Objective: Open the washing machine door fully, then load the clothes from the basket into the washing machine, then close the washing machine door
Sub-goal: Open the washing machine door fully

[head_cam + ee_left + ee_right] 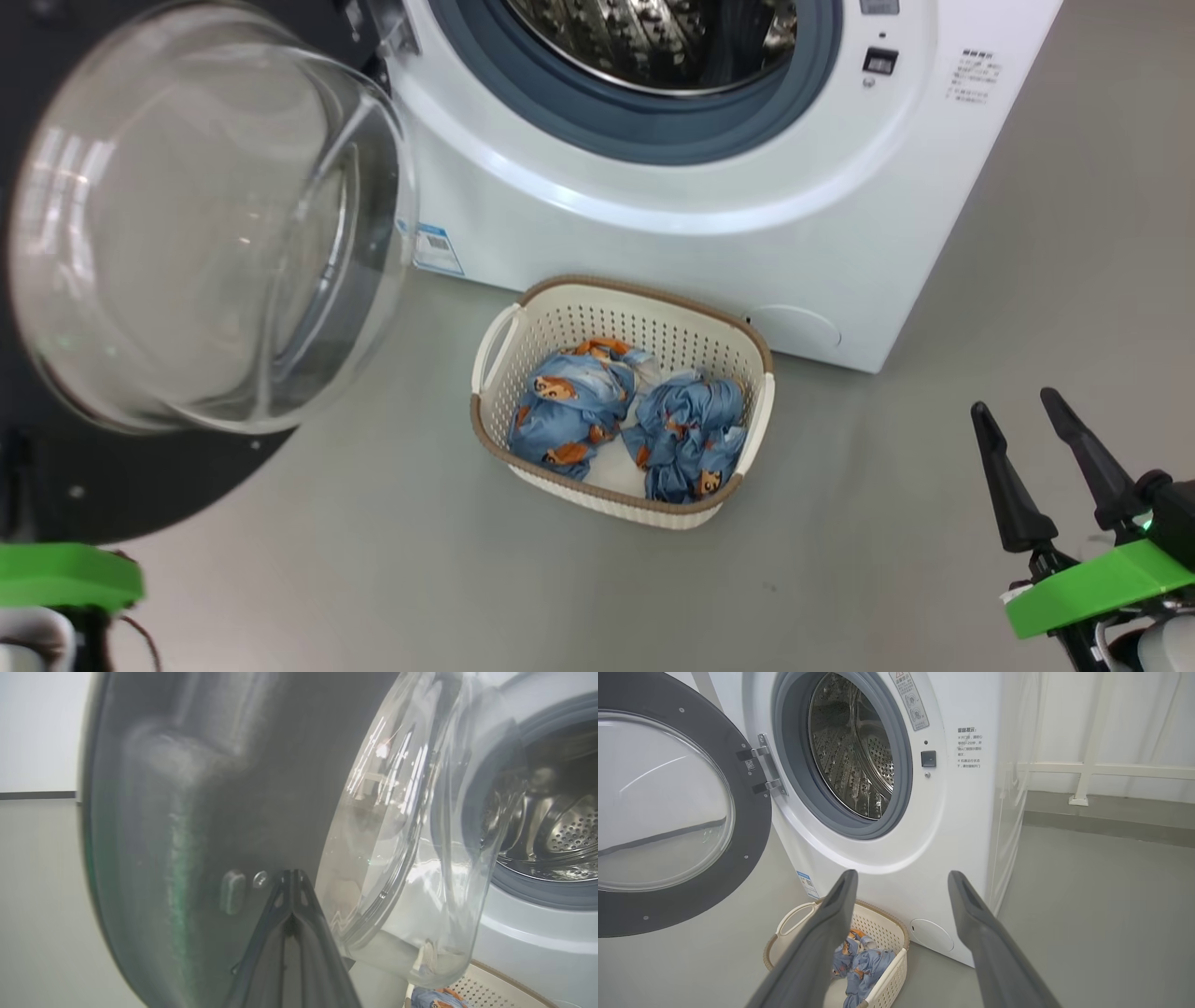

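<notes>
Washing machine door [140, 485] stands wide, left gripper [290, 875] jaws clenched at its dark inner rim; a steady outward push should finish it, right gripper [1013, 399] jaws released

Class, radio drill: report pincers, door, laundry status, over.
Left pincer shut by washing machine door. Right pincer open, empty. Door open; clothes in basket. Drum mouth unobstructed.

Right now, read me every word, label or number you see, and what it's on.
Nothing reads clearly.
Chinese print on the washing machine front: too small.
Sticker near its top: blurred.
Blue label at its lower corner: too small.
Code tag on the washing machine door: unreadable.
</notes>
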Motion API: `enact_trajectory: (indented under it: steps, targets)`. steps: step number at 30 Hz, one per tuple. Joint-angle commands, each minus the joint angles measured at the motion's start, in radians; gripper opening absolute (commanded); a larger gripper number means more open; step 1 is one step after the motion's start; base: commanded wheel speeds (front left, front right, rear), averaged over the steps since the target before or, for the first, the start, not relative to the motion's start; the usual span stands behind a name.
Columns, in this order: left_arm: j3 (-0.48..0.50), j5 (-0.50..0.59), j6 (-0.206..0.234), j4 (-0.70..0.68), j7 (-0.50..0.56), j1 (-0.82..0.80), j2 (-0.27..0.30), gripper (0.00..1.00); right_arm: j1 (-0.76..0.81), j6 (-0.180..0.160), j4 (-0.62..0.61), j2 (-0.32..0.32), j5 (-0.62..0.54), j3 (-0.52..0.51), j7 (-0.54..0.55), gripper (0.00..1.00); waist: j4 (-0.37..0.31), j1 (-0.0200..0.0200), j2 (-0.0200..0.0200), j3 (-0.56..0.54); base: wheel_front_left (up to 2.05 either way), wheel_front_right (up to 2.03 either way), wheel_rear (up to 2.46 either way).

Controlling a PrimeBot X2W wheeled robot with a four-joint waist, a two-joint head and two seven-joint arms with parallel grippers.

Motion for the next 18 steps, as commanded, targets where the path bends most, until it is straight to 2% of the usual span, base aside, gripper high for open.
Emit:
enact_trajectory:
  steps: [1, 7, 18]
  targets:
    - [0.075, 0.012, -0.003, -0.003, -0.013, -0.056, 0.067, 0.0, -0.031, 0.006, -0.028, -0.03, 0.002, 0.02, -0.012, 1.0, -0.005, -0.0001, 0.0, 0.025, 0.0, 0.0, 0.0]
    - [0.165, 0.052, -0.021, 0.032, -0.014, -0.103, 0.075, 0.0, -0.059, 0.006, -0.034, -0.054, 0.005, 0.026, -0.012, 1.0, -0.015, -0.0001, 0.0, 0.069, 0.0, 0.0, 0.0]
    - [0.322, 0.128, -0.078, 0.153, -0.014, -0.213, 0.114, 0.0, -0.113, 0.006, -0.044, -0.092, 0.008, 0.034, -0.012, 1.0, -0.037, -0.0001, 0.0, 0.15, 0.0, 0.0, 0.0]
